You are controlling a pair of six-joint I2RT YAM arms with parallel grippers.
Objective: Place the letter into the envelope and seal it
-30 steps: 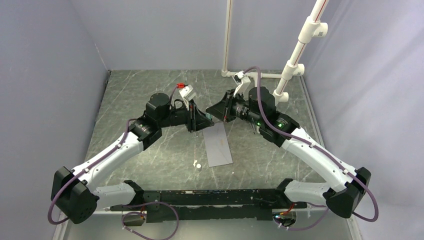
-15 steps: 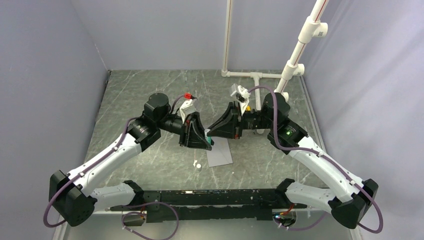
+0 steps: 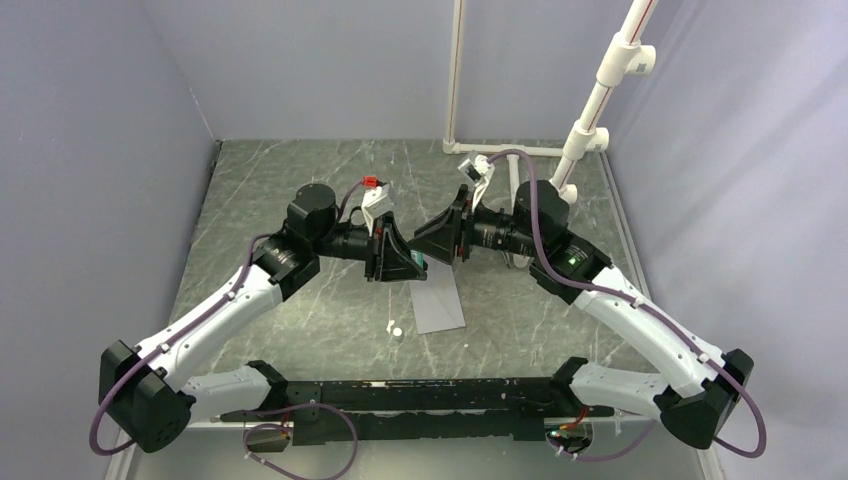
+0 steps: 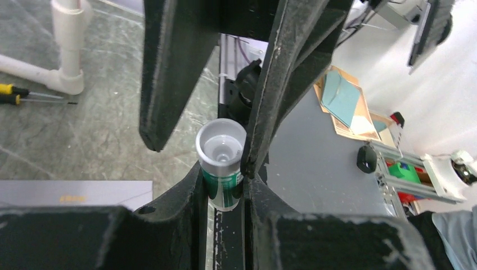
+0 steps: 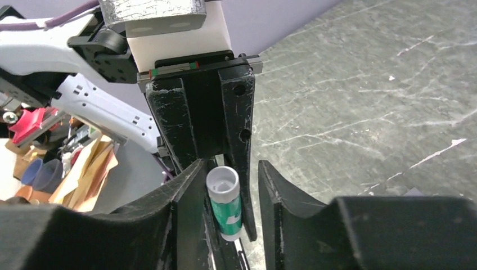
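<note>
The grey envelope point(image 3: 438, 300) lies flat on the table, its near end towards the arm bases; a strip of it shows in the left wrist view point(image 4: 73, 194). The letter is not in view. Above the envelope's far end the two grippers meet tip to tip. My left gripper point(image 3: 416, 264) point(image 4: 223, 169) is shut on a green glue stick point(image 4: 221, 169) with a hollow whitish end. My right gripper point(image 3: 424, 250) point(image 5: 230, 164) straddles the same glue stick point(image 5: 224, 205) and one left finger, with its jaws apart and a gap on its right side.
A small white piece point(image 3: 396, 329) lies on the table left of the envelope's near end. A white pipe frame point(image 3: 590, 110) point(image 4: 67, 56) stands at the back right, with a yellow-handled tool point(image 4: 22, 93) beside its foot. Grey walls enclose the table.
The two grippers came together over the envelope's far end, dipped towards the front, then drew back slightly. The right jaws have parted round the stick; the left still holds it.
</note>
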